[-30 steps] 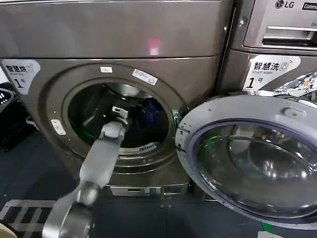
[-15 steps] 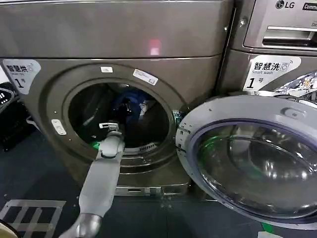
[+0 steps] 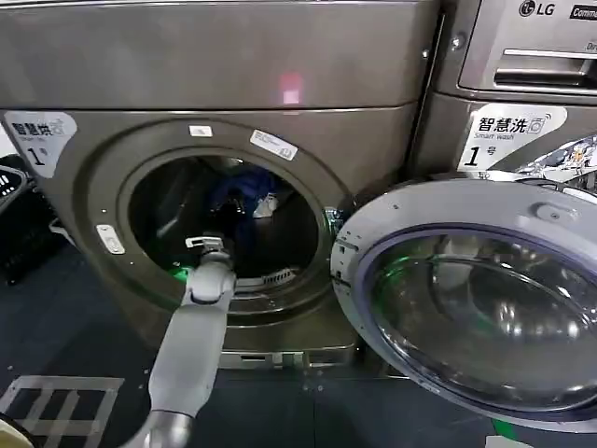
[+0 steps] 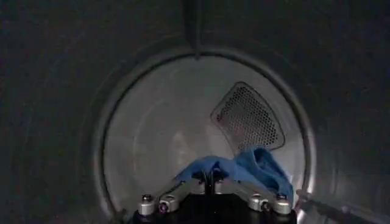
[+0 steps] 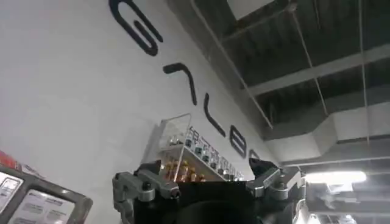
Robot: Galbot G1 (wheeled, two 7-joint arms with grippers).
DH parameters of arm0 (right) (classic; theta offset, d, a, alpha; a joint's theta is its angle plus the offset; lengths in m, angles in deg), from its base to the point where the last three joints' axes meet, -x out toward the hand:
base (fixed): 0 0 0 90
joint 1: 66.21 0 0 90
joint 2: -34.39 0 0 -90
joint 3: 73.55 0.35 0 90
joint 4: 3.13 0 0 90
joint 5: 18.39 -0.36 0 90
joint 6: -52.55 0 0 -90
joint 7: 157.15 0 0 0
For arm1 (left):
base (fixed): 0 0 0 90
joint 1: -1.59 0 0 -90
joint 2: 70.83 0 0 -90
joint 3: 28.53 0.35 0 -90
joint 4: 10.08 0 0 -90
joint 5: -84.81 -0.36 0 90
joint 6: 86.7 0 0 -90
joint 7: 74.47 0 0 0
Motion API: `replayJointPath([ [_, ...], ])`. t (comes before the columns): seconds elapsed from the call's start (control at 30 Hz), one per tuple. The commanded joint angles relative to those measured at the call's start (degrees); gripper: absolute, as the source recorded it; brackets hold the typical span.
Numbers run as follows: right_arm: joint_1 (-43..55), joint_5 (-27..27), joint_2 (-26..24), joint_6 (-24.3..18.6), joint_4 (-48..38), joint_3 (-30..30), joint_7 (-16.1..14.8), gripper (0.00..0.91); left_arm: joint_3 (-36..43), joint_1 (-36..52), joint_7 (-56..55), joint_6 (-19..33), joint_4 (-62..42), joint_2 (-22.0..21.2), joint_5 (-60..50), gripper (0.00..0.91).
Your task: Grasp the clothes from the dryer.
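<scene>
- While the left arm reaches up from seven o'clock in the head view, the left gripper [image 3: 231, 207] sits inside the porthole of the dryer [image 3: 233, 84], its fingers pinched together on the clothes [image 3: 244, 194].
- From the left wrist, the blue fabric bunches right at the left gripper's fingertips, with the perforated vent [image 4: 248, 117] on the drum's back wall at one o'clock from it.
- At the head view's nine o'clock, a dark basket [image 3: 11, 187] stands beside the dryer.
- At four o'clock of the porthole, the grey-rimmed glass door [image 3: 476, 308] hangs swung wide open, clear of the arm's path.
- At the head view's two o'clock stands the LG machine [image 3: 522, 84].
- Pointing up at a lettered wall [image 5: 73, 97] and the ceiling, the right gripper [image 5: 207, 182] has its fingers spread apart with nothing between them.
</scene>
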Motion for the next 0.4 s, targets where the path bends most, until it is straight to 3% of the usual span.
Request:
replayJointPath([
  [0.03, 0.1, 0.0, 0.0, 0.2, 0.0, 0.1, -0.2, 0.907, 0.1, -0.2, 0.2, -0.3, 0.2, 0.0, -0.1, 0.0],
  [0.4, 0.2, 0.2, 0.1, 0.4, -0.1, 0.1, -0.6, 0.907, 0.9, 0.2, 0.4, -0.3, 0.3, 0.1, 0.0, 0.0],
])
